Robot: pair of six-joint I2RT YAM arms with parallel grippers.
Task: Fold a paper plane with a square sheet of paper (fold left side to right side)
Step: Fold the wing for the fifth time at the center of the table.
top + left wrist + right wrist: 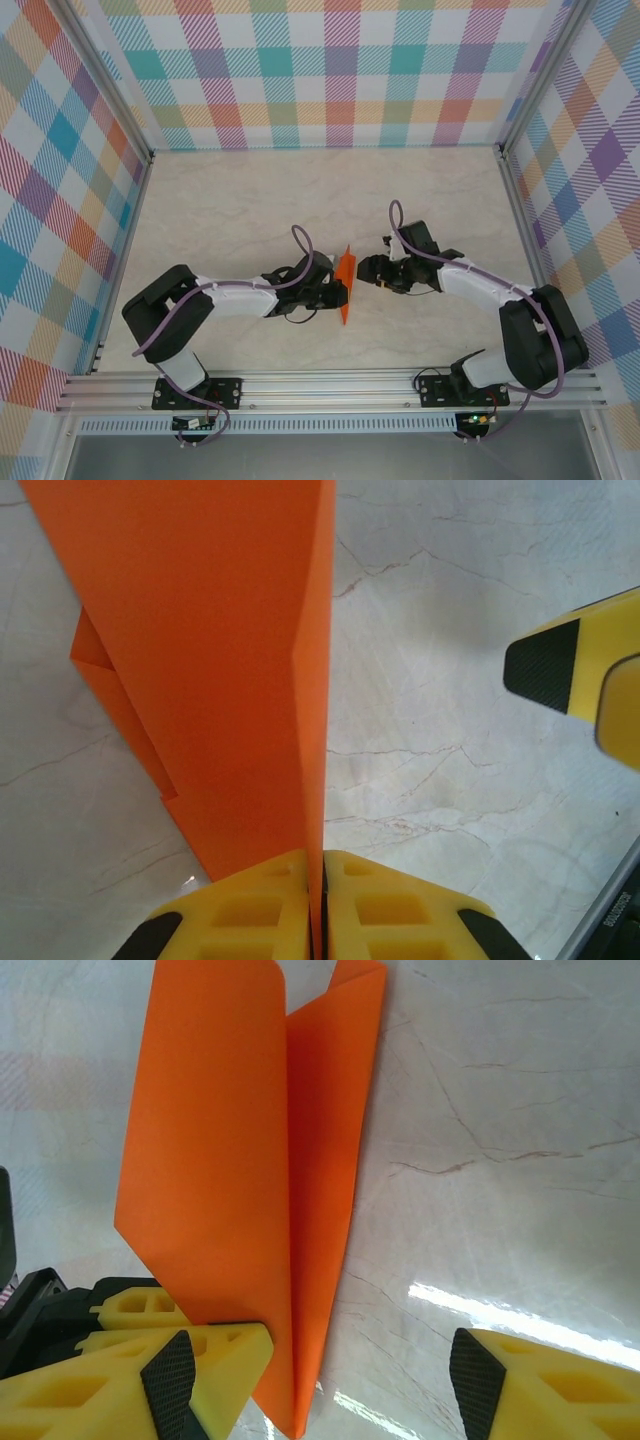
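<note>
Two black-and-white robot arms reach toward each other over the middle of the pale marble-patterned tabletop (250,200), inside walls of pastel plaid panelling (340,70). Between them is a narrow, pointed paper plane (345,285) of bright orange paper, standing on edge rather than lying flat, its length running from near to far.

The left gripper (335,292) is clenched on this paper plane from the left. In the left wrist view its yellow fingers are pressed together (315,865) with the orange sheet (220,660) rising out of the slit between them. One long straight edge runs up the centre of that view, and a smaller layered flap juts out on the left side.

The right gripper (368,270) sits just to the right of the paper, released, with its jaws standing wide apart. From the right wrist camera, the gripper (330,1380) frames the lower tip of the dart (220,1160), which shows a centre crease with one panel on each side. The left gripper's fingers (130,1305) pinch the paper partway along its near half. One of the right gripper's fingers (560,660) is seen at the right edge of the left wrist view, apart from the paper.
</note>
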